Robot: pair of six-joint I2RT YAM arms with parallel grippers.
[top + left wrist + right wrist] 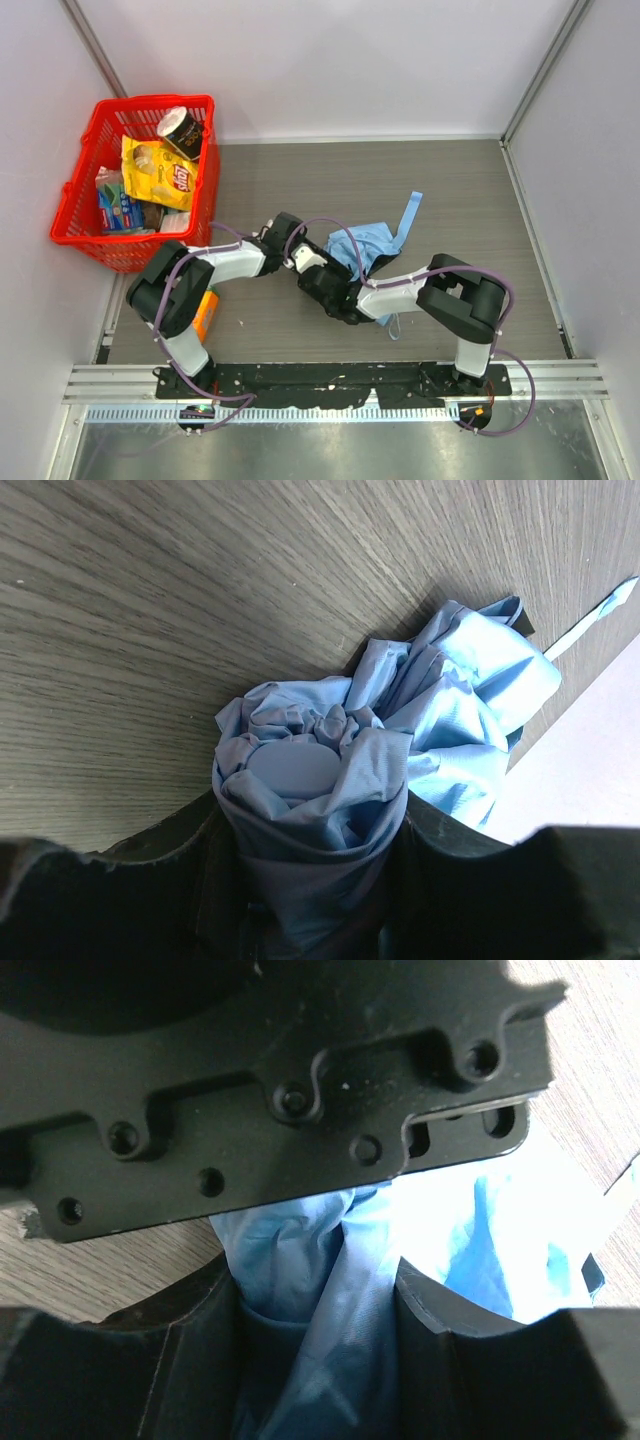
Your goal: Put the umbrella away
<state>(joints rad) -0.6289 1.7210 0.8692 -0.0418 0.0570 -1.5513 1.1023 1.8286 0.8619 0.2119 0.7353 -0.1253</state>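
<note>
The umbrella [375,245] is found lying near-left to far-right; its near end is clamped in the left gripper [312,830], fabric beside it pinched by the right gripper [315,1300].

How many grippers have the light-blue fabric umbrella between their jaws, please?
2: left gripper grips the bundled end of the light-blue fabric umbrella; right gripper holds cloth nearby.

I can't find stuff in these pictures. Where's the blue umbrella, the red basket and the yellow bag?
umbrella [292,767], left wrist view, on the round cap amid bunched cloth.
red basket [140,101], top view, on its far rim.
yellow bag [163,176], top view, on its printed front.
</note>
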